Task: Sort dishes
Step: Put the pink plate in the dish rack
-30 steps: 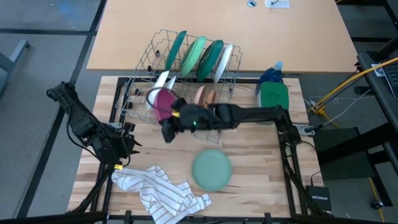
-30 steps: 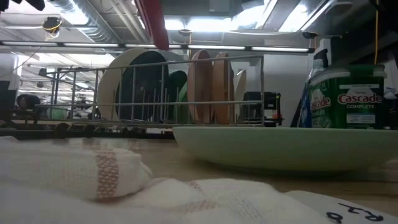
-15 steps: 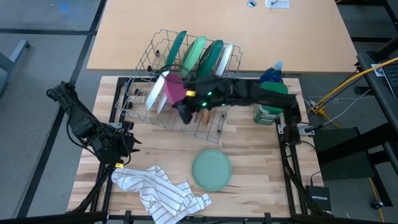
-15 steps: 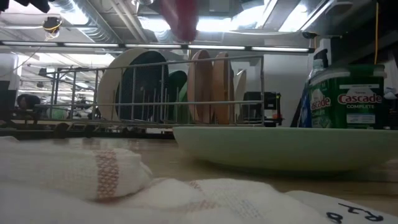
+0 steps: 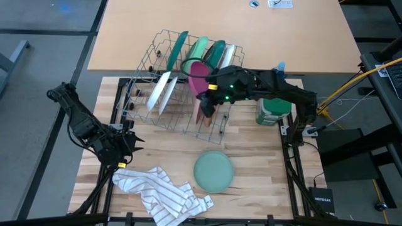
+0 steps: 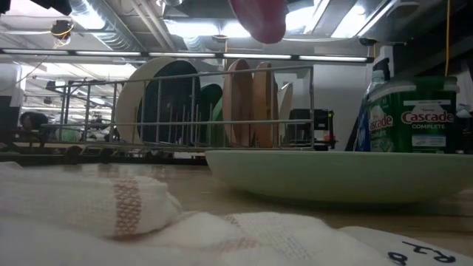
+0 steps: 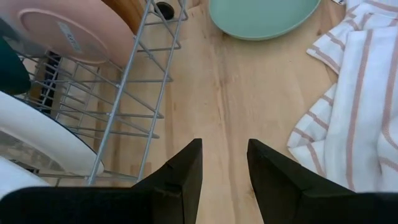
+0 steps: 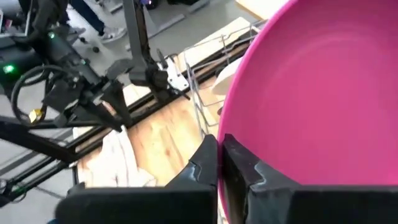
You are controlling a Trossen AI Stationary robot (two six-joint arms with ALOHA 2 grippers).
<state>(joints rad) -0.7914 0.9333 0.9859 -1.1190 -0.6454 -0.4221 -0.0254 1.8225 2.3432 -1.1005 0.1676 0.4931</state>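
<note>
My right gripper point(image 5: 208, 95) is over the wire dish rack point(image 5: 164, 110), shut on a pink dish point(image 5: 196, 69). The dish also shows in the right wrist view point(image 8: 311, 93) and at the top of the low view point(image 6: 259, 18). Dark green, light green and white plates point(image 5: 202, 55) stand on edge in the rack's far slots. A white plate point(image 5: 160, 93) and tan plates point(image 5: 200, 114) stand nearer. A light green plate point(image 5: 213, 171) lies flat on the table. My left gripper point(image 7: 224, 168) is open and empty, well above the table at the left point(image 5: 129, 141). My right gripper pinches the pink dish's rim point(image 8: 222, 127) between its two fingers point(image 8: 202, 165), one on each face. The dish stands on edge, reaching from the fingers toward the table's far side. It is lifted clear above the rack's top wire.
A white striped cloth point(image 5: 160, 191) lies crumpled at the near left, beside the light green plate. A green-lidded container point(image 5: 273, 108) and a blue bottle point(image 5: 276, 72) stand right of the rack. Bare wood lies between the rack and the cloth.
My right gripper has carried the pink dish from the rack's near left corner toward the table's right and far edges, over the rack. The dish has turned with it and now stands on edge near the upright green plates.
</note>
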